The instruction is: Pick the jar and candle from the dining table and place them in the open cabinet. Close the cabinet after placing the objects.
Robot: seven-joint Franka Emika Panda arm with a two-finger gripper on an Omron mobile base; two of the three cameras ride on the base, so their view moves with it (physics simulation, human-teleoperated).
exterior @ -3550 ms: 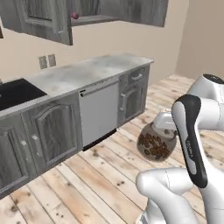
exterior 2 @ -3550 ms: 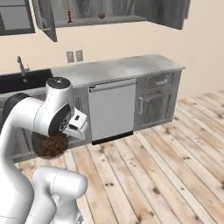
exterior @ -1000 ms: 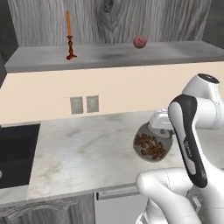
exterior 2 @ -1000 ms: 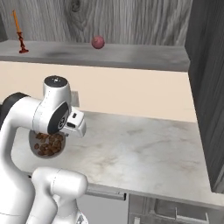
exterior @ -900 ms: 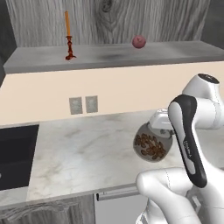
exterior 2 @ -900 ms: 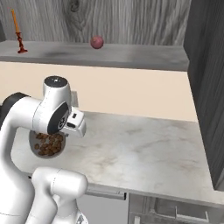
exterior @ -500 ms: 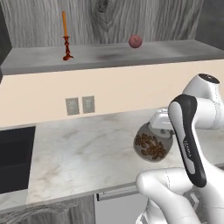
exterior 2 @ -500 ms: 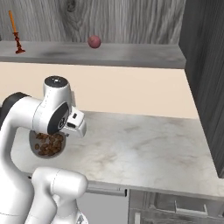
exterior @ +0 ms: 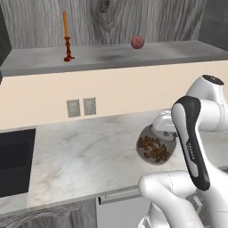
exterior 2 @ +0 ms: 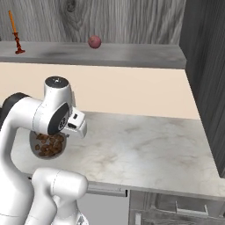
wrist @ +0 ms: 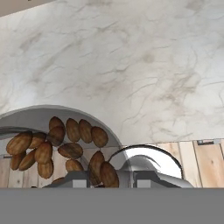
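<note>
claw [wrist: 103, 183]: my fingers clamped on the jar [exterior: 153, 144], held above the counter [exterior: 89, 156]
candle [exterior: 67, 38]: upright, far left on cabinet shelf [exterior: 111, 55]
red ball [exterior: 137, 42]: on shelf, right of candle

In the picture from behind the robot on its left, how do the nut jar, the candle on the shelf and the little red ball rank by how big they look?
1. jar, largest, though it hangs nearest the camera.
2. candle, tall but very thin.
3. red ball, smallest.
The candle and the ball stand farther back on the shelf, so their true sizes are unsure.
</note>
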